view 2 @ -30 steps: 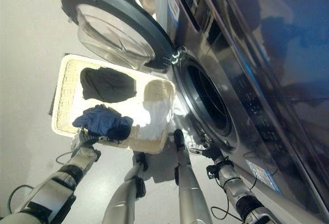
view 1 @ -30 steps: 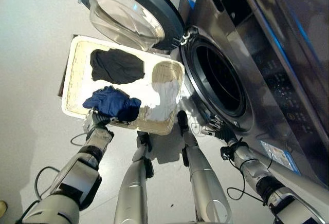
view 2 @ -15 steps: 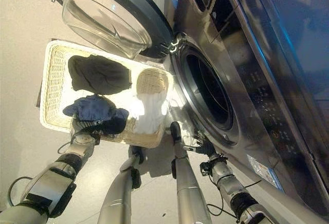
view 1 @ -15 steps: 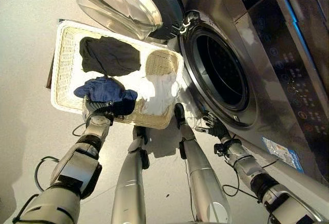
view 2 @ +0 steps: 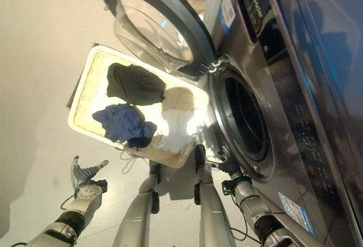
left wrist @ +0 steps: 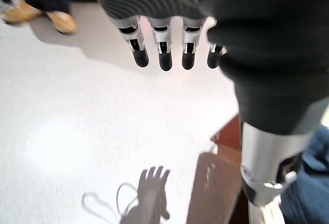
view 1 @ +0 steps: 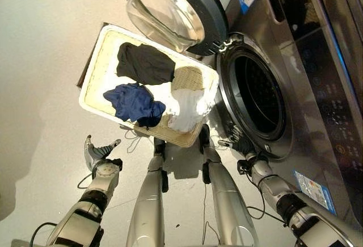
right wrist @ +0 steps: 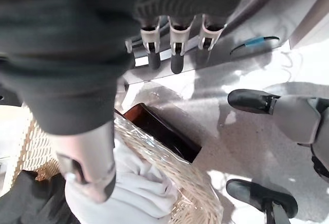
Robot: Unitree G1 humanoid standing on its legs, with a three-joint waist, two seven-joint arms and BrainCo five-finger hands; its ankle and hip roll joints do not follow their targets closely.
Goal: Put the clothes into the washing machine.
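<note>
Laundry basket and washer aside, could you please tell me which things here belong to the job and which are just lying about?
For the job: blue garment, black garment, white garment, wicker basket, washing machine, its open door.
Lying about: a person's shoes.

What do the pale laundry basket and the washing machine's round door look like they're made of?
The pale rectangular laundry basket looks like woven wicker or rattan: a fine cream weave shows along its walls and base. The washing machine's round door seems to have a dark grey plastic or metal ring around a clear, glossy bowl, probably glass.
</note>
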